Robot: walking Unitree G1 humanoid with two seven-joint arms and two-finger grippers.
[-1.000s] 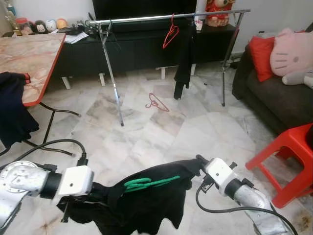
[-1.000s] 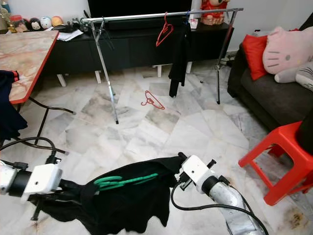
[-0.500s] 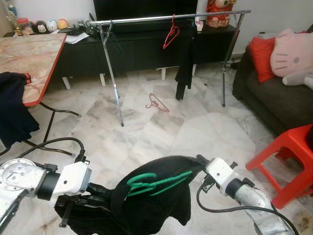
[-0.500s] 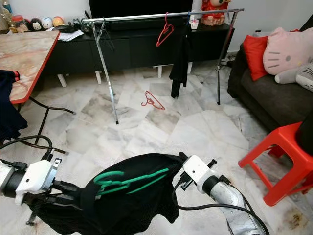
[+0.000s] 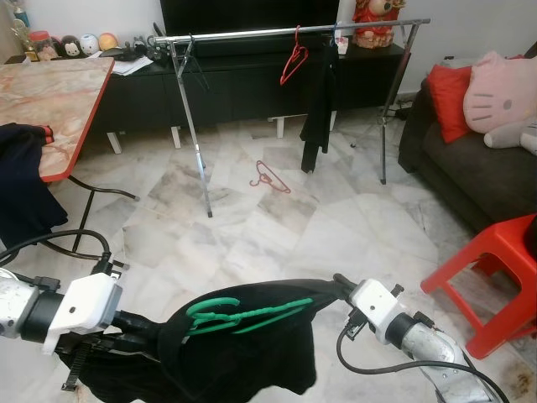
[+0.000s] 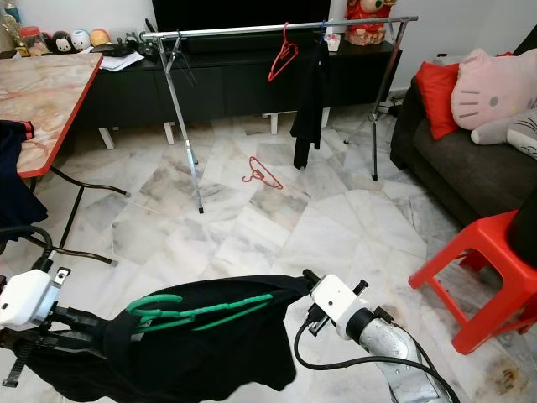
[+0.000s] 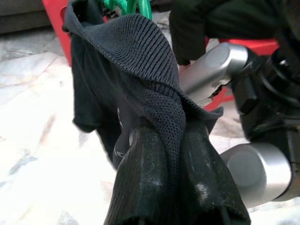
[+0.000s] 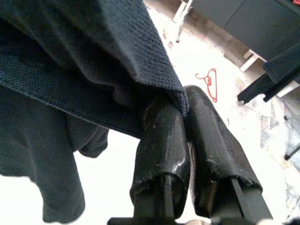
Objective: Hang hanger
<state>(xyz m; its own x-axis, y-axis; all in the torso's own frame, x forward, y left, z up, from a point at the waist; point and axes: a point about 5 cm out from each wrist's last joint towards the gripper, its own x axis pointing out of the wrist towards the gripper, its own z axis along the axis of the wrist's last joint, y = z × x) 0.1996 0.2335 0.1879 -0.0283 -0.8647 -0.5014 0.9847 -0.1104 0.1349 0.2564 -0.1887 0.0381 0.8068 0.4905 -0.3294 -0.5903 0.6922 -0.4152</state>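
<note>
The left gripper [image 7: 176,154] and right gripper [image 8: 187,117] each pinch a fold of the black garment [image 5: 243,353], fingers closed tight; the wrist views show the knit weave. Low in the head view's centre, the green hanger [image 5: 243,313] lies across it, long axis left-right. Beyond, marble floor [image 5: 277,227], clothes rail [image 5: 285,30], red stool [image 5: 495,269].

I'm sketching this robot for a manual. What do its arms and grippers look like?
Both arms are silver metal tubes ending in boxy white wrist housings, with black cables looping alongside. The left gripper and right gripper each have two long, thick, matte black fingers, slightly scuffed.
</note>
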